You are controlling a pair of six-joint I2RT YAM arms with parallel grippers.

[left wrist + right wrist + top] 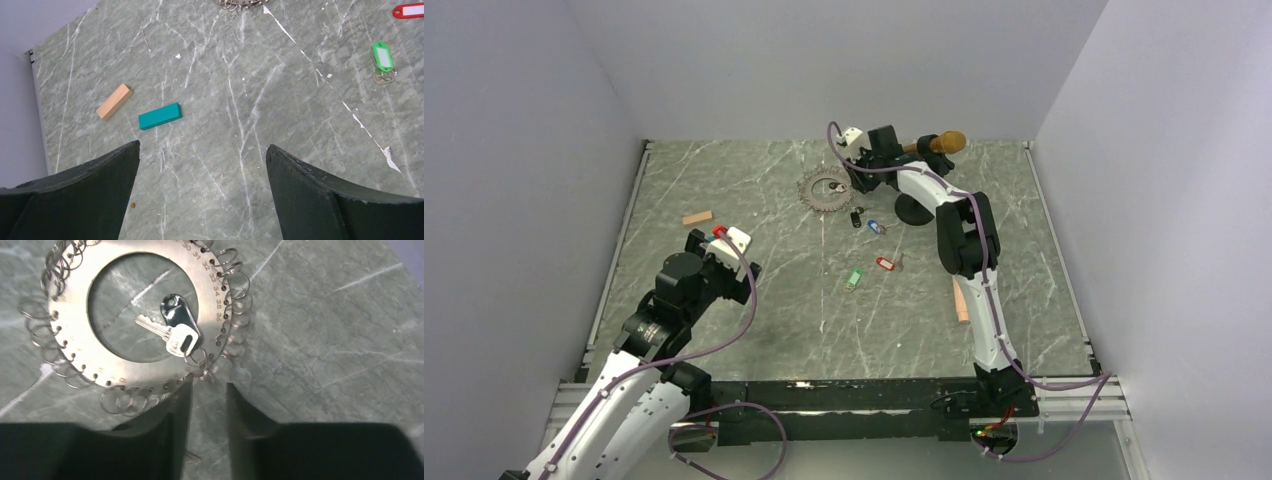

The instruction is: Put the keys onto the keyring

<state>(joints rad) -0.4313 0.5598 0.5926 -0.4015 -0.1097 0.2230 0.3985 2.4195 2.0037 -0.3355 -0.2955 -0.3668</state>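
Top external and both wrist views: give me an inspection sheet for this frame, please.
Surface: green marbled table, white specks.
Job's things: keyring at far middle, one black-tag key in its hole; black-tag key, blue-tag key, red-tag key, green-tag key loose on the table.
Clutter: left tan block, right tan block, teal block, microphone, round black base.
Pincers: left pincer open over bare table; right pincer narrowly parted at the keyring's rim, grip unclear.
Cables: purple cables along both arms.
Surroundings: white walls on three sides.
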